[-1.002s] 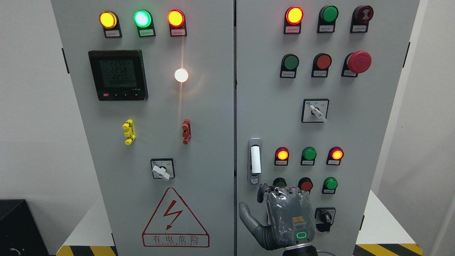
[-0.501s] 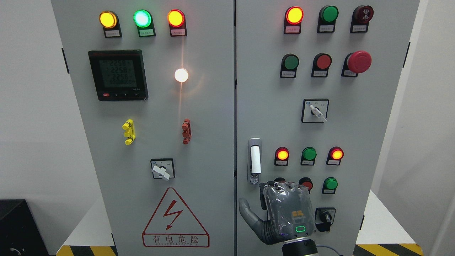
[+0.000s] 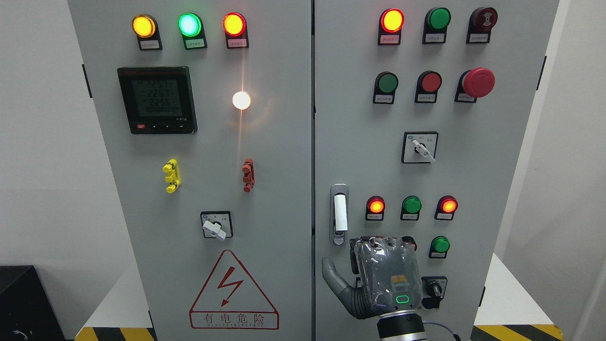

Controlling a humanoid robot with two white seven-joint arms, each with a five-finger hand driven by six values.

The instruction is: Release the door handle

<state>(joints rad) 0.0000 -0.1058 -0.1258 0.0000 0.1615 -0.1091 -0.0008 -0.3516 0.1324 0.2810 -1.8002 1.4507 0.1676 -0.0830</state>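
Note:
The door handle [image 3: 340, 212] is a white upright lever in a grey recessed plate with a keyhole below it, at the left edge of the cabinet's right door [image 3: 487, 189]. My right hand [image 3: 354, 255] comes up from the bottom edge and sits just below and right of the handle, apart from it. Its back faces me, the thumb is spread to the left and the fingers point toward the door. It holds nothing. The hand covers two push buttons in the lower row. The left hand is out of view.
Both grey cabinet doors are closed. The right door carries lamps, push buttons, a red mushroom stop button [image 3: 478, 82] and two rotary switches [image 3: 420, 148] [image 3: 433, 290]. The left door has a meter [image 3: 157, 99], lamps, and a lightning warning sign [image 3: 233, 293].
My right hand has risen a little and shifted slightly right, now closer under the handle's plate. The handle and doors have not moved.

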